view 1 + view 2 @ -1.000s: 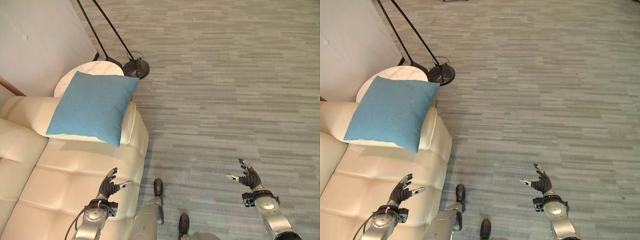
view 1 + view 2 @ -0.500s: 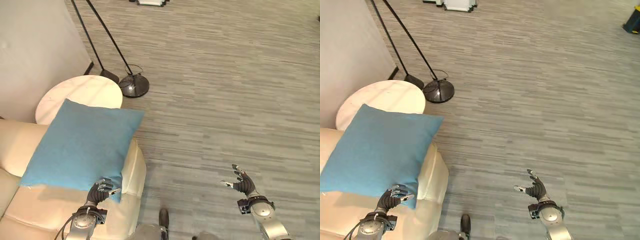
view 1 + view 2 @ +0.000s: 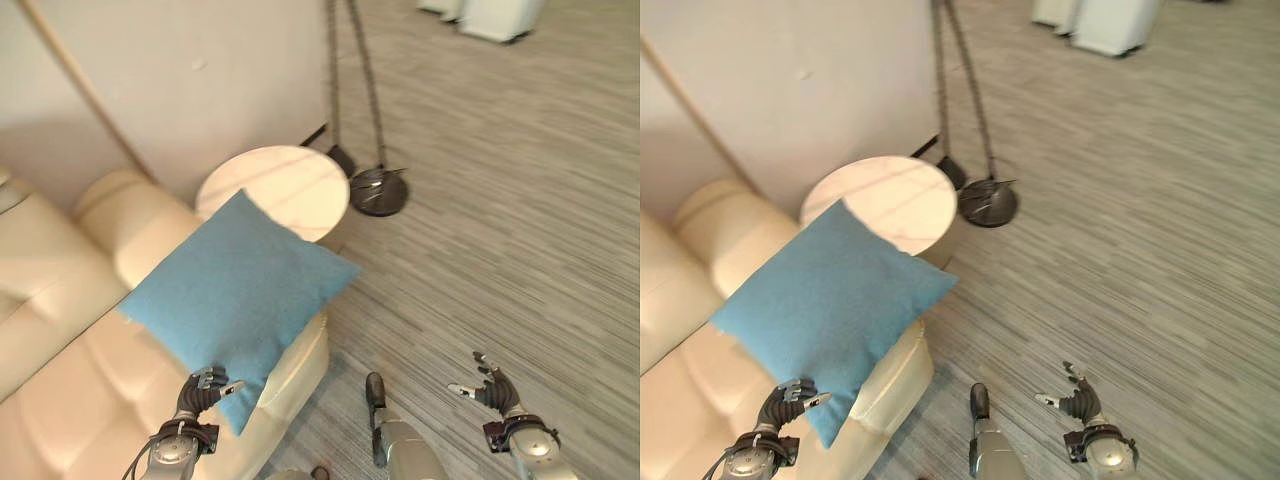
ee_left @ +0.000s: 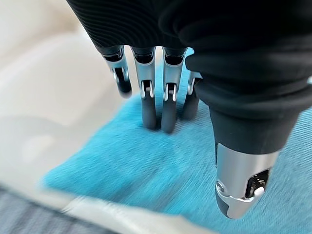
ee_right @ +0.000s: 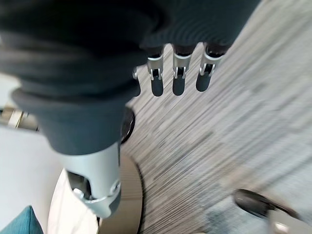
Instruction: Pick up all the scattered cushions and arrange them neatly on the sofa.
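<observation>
A: How far along are we with the cushions?

B: One square blue fabric cushion [image 3: 240, 295] lies tilted on the arm of the cream leather sofa [image 3: 70, 380], left of centre in the frame. We judge that one placed, though it sits crooked and may want straightening.

A: And our hands?

B: Our left hand [image 3: 203, 389], at the lower left, has relaxed fingers [image 4: 157, 109] resting against the cushion's lower corner, gripping nothing. Our right hand [image 3: 492, 382] hangs spread and empty over the grey striped carpet [image 3: 520, 230], lower right.

A: Anything left?

B: We see no other cushions from here; the round white marble side table [image 3: 272, 190] beside the sofa carries none.
</observation>
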You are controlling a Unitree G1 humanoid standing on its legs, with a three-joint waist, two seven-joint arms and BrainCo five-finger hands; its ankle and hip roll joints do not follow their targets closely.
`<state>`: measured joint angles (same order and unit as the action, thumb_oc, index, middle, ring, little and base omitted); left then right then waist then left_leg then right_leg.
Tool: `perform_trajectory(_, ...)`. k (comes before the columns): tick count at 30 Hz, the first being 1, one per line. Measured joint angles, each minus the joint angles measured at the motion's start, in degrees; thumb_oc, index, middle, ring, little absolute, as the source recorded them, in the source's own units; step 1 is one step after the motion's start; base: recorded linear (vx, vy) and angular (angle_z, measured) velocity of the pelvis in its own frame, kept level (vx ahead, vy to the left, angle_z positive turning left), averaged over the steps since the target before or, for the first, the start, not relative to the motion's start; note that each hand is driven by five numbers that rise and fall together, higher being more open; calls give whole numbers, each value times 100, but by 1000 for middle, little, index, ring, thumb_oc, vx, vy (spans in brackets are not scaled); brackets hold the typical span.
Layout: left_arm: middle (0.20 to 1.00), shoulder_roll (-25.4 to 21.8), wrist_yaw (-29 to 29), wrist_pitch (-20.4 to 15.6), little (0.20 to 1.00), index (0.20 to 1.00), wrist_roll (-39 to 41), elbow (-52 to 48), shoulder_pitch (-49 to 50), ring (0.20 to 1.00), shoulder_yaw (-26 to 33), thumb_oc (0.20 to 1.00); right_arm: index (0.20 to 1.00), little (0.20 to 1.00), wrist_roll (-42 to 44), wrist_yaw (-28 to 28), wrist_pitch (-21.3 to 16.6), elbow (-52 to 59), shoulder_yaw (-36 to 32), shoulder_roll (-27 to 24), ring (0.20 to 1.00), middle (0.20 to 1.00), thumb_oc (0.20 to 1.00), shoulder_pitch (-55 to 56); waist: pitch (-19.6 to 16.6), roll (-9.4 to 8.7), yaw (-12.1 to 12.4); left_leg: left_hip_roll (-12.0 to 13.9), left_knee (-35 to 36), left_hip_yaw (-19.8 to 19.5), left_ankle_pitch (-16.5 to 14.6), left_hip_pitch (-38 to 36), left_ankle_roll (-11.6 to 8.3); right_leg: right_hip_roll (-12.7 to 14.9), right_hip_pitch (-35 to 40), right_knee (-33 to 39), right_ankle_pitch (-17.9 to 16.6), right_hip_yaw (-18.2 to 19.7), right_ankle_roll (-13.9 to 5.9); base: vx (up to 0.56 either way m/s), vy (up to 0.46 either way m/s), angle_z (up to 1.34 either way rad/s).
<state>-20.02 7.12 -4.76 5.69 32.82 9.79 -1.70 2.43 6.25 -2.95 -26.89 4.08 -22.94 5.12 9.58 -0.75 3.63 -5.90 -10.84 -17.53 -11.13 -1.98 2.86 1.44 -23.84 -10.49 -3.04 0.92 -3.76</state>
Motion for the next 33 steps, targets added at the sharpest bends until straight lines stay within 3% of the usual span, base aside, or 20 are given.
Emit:
perform_trajectory(2,1000,4,-7,9,1000,1000,14,2,15,1000,-36,1000,1000,1000,3,17,-69,75,-72,-13,1000,1000,1000,-108,7,23,2,92,-243,210,-78,73,-129,-41,97,10,-296,-178,186,36,-132,84)
perform_trajectory(3,1000,62,-10,9,1000,1000,25,11,14,1000,-55,1000,1000,1000,101,71,-93,71,-72,-54,1000,1000,1000,-137,9,69,9,323,-311,461,-57,117,-173,-44,276,72,-282,-515,439,13,-81,108)
perform_trajectory(6,1000,64,-8,7,1000,1000,44,-16,-237,1000,-59,1000,1000,1000,182,126,-93,59,-92,-67,1000,1000,1000,-202,93,-80,-147,523,-319,1426,8,436,-314,36,531,470,-298,-723,467,-25,-44,125)
perform_trajectory(8,1000,61,-7,8,1000,1000,45,-37,-517,1000,-93,1000,1000,1000,225,202,-83,55,-125,-48,1000,1000,1000,-205,186,-231,-298,754,-162,2676,28,716,-311,202,725,904,-289,-977,461,8,-22,132)
perform_trajectory(9,1000,64,-6,4,1000,1000,45,-62,-571,1000,-104,1000,1000,1000,225,228,-75,49,-123,-42,1000,1000,1000,-234,216,-285,-294,745,49,2948,104,742,-327,258,777,1063,-202,-1123,388,50,0,82)
perform_trajectory(10,1000,135,2,7,1000,1000,44,-118,-547,1000,-135,1000,1000,1000,227,243,-61,17,-140,-61,1000,1000,1000,-350,214,-122,-215,1002,510,3088,290,783,-187,204,735,965,48,-1500,243,78,24,41)
perform_trajectory(11,1000,209,29,5,1000,1000,50,-272,-512,1000,-278,1000,1000,1000,228,248,-89,87,-214,-230,1000,1000,1000,-385,204,430,-183,1770,758,3168,230,843,43,10,427,-360,328,-1759,908,95,49,93)
perform_trajectory(12,1000,37,6,-21,1000,1000,45,-356,-595,1000,-483,1000,1000,1000,238,299,-89,44,-321,-171,1000,1000,1000,-217,218,180,-271,1659,536,3254,620,924,-671,552,411,-1399,1161,-1577,598,242,93,122)
perform_trajectory(13,1000,38,21,1,1000,1000,45,-271,-592,1000,-492,1000,1000,1000,255,289,-4,-138,-241,-107,1000,1000,1000,-240,222,-21,-242,1545,689,3108,681,862,-636,516,422,-1324,1227,-1495,474,214,69,122)
perform_trajectory(14,1000,-5,12,55,1000,1000,43,-270,-459,1000,-484,1000,1000,1000,254,295,-35,-24,-259,-70,1000,1000,1000,-244,205,-81,-248,1461,828,3183,789,780,-637,465,617,-904,1095,-1493,284,277,120,55)
perform_trajectory(15,1000,-28,14,56,1000,1000,43,-290,-367,1000,-458,1000,1000,1000,255,296,-37,97,-281,-110,1000,1000,1000,-203,179,-73,-250,1309,923,3281,935,551,-537,419,726,-589,842,-1541,285,160,119,6)
perform_trajectory(16,1000,-19,-5,59,1000,1000,39,-249,-241,1000,-453,1000,1000,1000,246,293,-31,134,-359,-224,1000,1000,1000,-219,89,172,-259,1380,1083,3360,991,160,-571,216,761,-510,694,-1537,386,252,218,-5)
perform_trajectory(18,1000,-29,-42,55,1000,1000,10,-204,-280,1000,-432,1000,1000,1000,203,278,2,153,-369,-239,1000,1000,1000,-56,58,16,-248,1236,988,3364,919,183,-510,328,908,-342,591,-1511,357,212,254,0)
perform_trajectory(20,1000,-83,-88,60,1000,1000,-4,-208,-251,1000,-242,1000,1000,1000,193,224,57,153,-349,-223,1000,1000,1000,85,-78,-187,-253,1023,1015,3298,855,179,-433,511,916,-190,331,-1466,208,99,233,3)
perform_trajectory(21,1000,-157,-88,64,1000,1000,-4,-209,-252,1000,-204,1000,1000,1000,192,215,66,154,-351,-217,1000,1000,1000,135,-134,-276,-233,913,978,3337,887,219,-404,542,927,-59,73,-1415,303,81,205,-15)
perform_trajectory(26,1000,-349,-37,65,1000,1000,55,-221,-253,1000,95,1000,1000,1000,73,185,109,458,-225,-194,1000,1000,1000,-180,-242,-468,-156,499,913,3536,756,419,-100,846,1066,872,-632,-1187,6,111,134,-12)
perform_trajectory(33,1000,-311,196,28,1000,1000,953,-228,-588,1000,179,1000,1000,1000,-31,258,130,476,476,-631,1000,1000,1000,-1163,-279,-691,112,453,704,3497,744,905,-61,849,944,1398,-1013,-1186,-33,13,8,2)
